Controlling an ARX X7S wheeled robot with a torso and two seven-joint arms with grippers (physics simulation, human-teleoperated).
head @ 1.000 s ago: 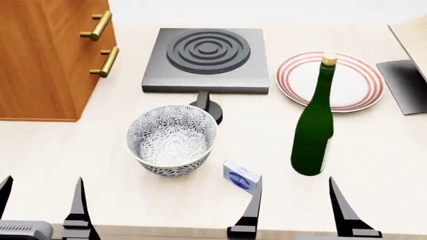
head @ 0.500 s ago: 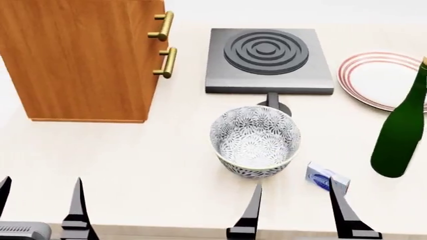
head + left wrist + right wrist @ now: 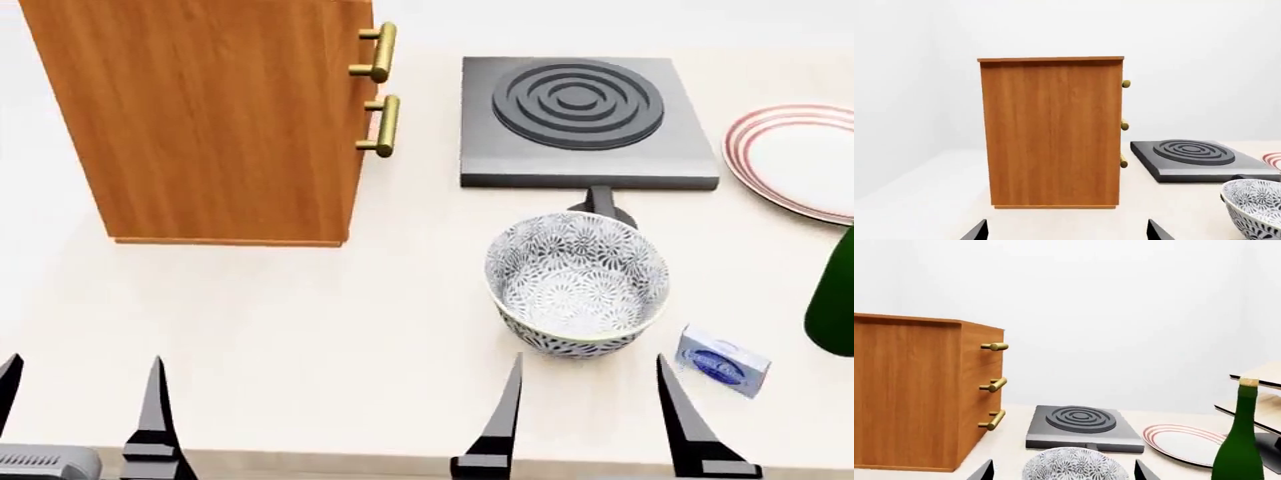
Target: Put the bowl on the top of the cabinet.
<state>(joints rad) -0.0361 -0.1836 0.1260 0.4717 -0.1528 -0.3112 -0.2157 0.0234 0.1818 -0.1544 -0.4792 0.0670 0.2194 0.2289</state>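
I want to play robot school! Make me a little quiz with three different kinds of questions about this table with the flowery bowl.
1. True or false: the bowl already sits on top of the cabinet.
2. Pick one. What lies directly behind the bowl in the head view? A) the red-ringed plate B) the grey hob C) the green bottle
3. Fill the gap: the right gripper is open and holds ____.

Key
1. False: the bowl stands on the table, to the right of the cabinet.
2. B
3. Nothing; the left gripper is open and empty as well.
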